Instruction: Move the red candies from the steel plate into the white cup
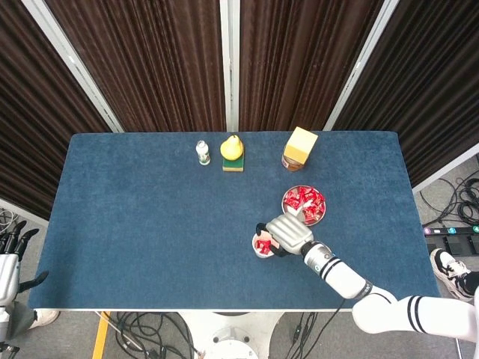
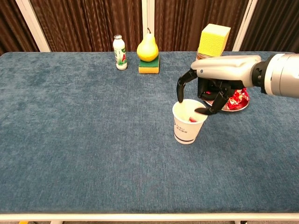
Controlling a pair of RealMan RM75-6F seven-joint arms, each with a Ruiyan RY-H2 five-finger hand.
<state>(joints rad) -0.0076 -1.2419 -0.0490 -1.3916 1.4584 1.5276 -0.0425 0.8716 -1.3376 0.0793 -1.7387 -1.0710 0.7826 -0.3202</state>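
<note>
The white cup [image 1: 262, 246] [image 2: 188, 126] stands on the blue table, front of centre, with red candy showing inside it. My right hand [image 1: 288, 233] [image 2: 212, 87] hovers just above the cup's rim, fingers spread, holding nothing. Behind it to the right sits the steel plate [image 1: 284, 203] [image 2: 235, 109] with several red candies [image 1: 304, 202] [image 2: 239, 97], partly hidden by the hand in the chest view. My left hand [image 1: 7, 258] hangs off the table's left front corner, fingers apart and empty.
Along the far edge stand a small white bottle [image 1: 203, 152] [image 2: 120, 52], a yellow pear on a green sponge [image 1: 232, 147] [image 2: 148, 48], and a yellow block on a brown jar [image 1: 301, 143] [image 2: 214, 38], just behind the plate.
</note>
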